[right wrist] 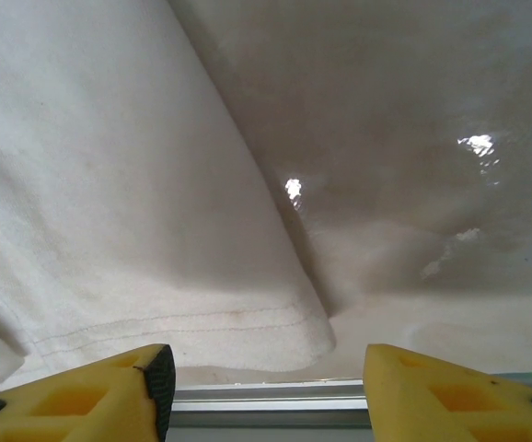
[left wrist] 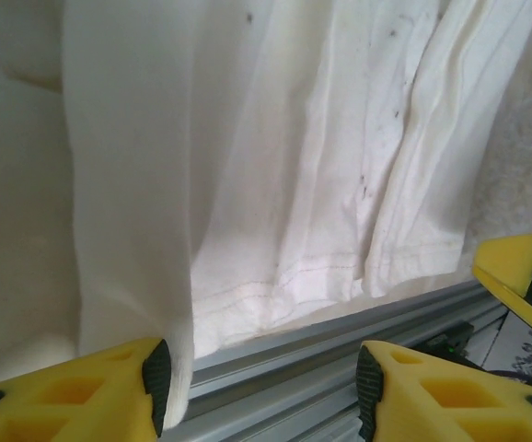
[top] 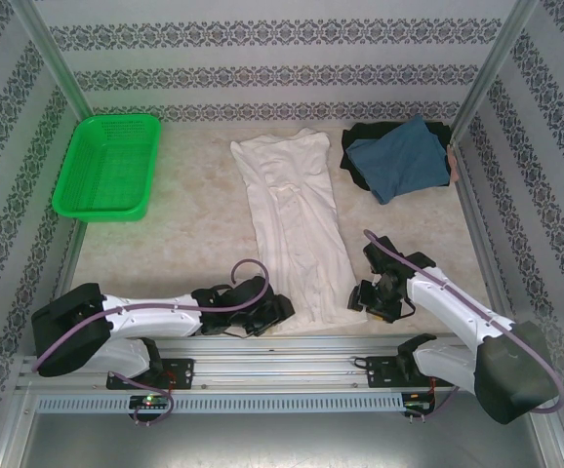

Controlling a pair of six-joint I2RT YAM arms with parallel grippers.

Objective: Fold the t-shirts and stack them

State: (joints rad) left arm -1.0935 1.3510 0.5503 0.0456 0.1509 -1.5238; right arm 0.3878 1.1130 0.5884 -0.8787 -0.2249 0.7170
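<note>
A white t-shirt point(top: 297, 229) lies folded into a long narrow strip down the middle of the table, its hem at the near edge. A dark teal-blue t-shirt point(top: 404, 156) rests folded on a black t-shirt point(top: 358, 136) at the back right. My left gripper point(top: 284, 310) is open at the hem's left corner; the white cloth point(left wrist: 275, 184) hangs beside its left finger point(left wrist: 156, 373). My right gripper point(top: 360, 297) is open at the hem's right corner, whose stitched hem point(right wrist: 202, 318) lies just ahead of the jaws.
A green mesh basket point(top: 106, 166) stands at the back left. An aluminium rail point(top: 292, 343) runs along the near table edge right under both grippers. Metal posts and patterned walls close in the sides.
</note>
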